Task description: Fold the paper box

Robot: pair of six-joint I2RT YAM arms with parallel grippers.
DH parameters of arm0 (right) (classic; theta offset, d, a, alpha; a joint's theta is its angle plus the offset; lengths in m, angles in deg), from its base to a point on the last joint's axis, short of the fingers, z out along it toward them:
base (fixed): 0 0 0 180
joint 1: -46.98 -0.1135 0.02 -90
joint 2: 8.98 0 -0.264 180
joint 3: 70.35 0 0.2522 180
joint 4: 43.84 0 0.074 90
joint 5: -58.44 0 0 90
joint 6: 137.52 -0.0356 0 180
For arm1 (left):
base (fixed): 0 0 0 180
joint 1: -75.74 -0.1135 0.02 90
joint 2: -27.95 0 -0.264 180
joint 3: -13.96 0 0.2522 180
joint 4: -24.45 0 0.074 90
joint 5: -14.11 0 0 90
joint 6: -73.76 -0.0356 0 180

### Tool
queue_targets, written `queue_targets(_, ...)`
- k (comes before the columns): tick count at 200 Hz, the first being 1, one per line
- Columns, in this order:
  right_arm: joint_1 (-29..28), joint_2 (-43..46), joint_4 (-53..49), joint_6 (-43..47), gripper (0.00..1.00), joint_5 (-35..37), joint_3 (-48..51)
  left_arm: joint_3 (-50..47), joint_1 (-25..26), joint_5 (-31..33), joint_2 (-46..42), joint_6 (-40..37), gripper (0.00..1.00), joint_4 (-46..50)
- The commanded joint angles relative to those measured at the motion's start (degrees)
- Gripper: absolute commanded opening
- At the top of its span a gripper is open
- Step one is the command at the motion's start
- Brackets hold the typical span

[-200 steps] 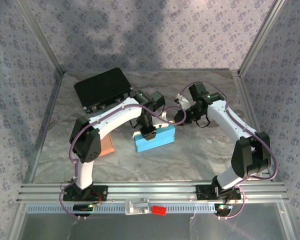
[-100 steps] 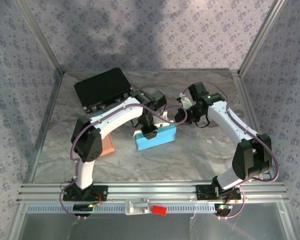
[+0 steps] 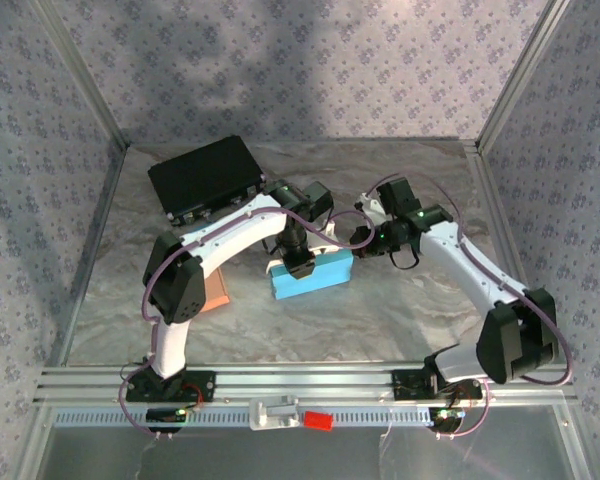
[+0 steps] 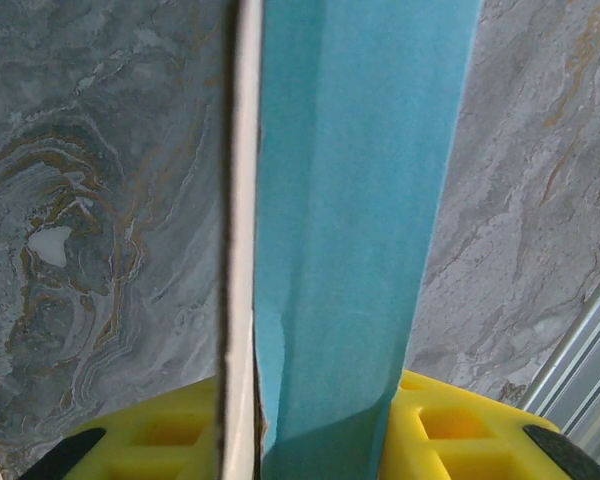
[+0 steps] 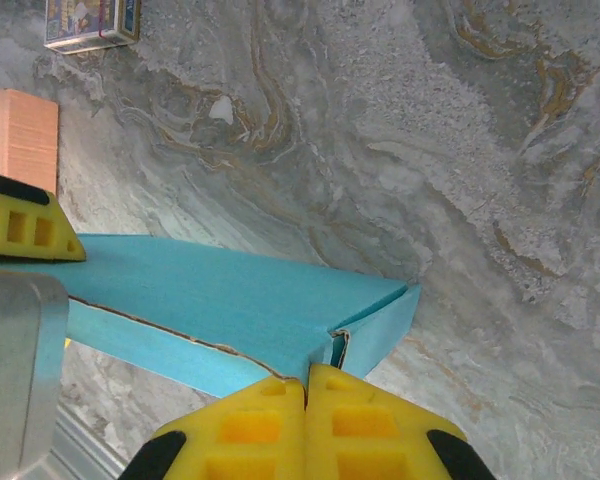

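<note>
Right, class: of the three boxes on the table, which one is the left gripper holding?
The blue paper box in the middle: the left gripper clamps its wall. The orange box and black case sit farther left, ungripped.

White links (image 3: 230, 235), black joints (image 3: 175, 285), purple cables (image 3: 143, 290) alongside; yellow blocky claw fingers (image 5: 250, 430); green dots (image 3: 281, 188) near wrists, perhaps indicator lights.

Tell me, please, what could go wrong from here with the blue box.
The left claw grips a thin panel of the blue paper box; a hard pull could tear or crease it. The shut right claw sits at the box's corner, so a push might crush that corner or slide the box.
</note>
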Motion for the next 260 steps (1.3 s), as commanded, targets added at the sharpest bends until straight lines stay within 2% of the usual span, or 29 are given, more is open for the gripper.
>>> queue_targets(1,-1.8,2.2,1.5,-0.7,0.0,3.5,3.9,0.2,-1.1,-0.4,1.4,1.1,0.34,-1.6)
queue_targets(26,-4.0,4.3,4.2,-0.6,0.0,7.5,6.9,0.2,-1.7,-0.6,1.1,2.3,0.38,-2.3)
queue_targets(61,-7.5,6.1,7.2,-2.6,0.0,13.7,9.5,-0.5,-2.0,-1.3,-0.4,4.9,0.48,-4.0)
queue_targets(134,-12.2,6.4,8.6,-6.9,0.0,21.4,10.1,-4.2,-3.2,-2.3,-4.8,8.2,0.54,-6.9)
queue_targets(163,-13.4,6.1,8.5,-7.9,0.0,23.0,10.1,-9.6,-3.5,-2.1,-10.9,10.1,0.55,-14.0)
queue_targets(179,-13.8,5.9,8.1,-8.7,0.0,24.0,9.8,-14.0,-3.7,-2.2,-15.3,11.2,0.6,-19.6)
queue_targets(197,-14.0,5.7,7.7,-9.4,0.0,24.5,9.2,-15.7,-4.0,-2.2,-17.7,12.5,0.61,-21.6)
queue_targets(239,-15.0,5.3,6.8,-10.9,0.0,26.0,8.0,-18.4,-8.0,-0.5,-24.9,20.8,0.6,-24.4)
queue_targets(260,-15.2,5.2,6.2,-11.8,0.0,26.6,7.9,-20.5,-11.7,0.1,-29.5,28.0,0.55,-20.3)
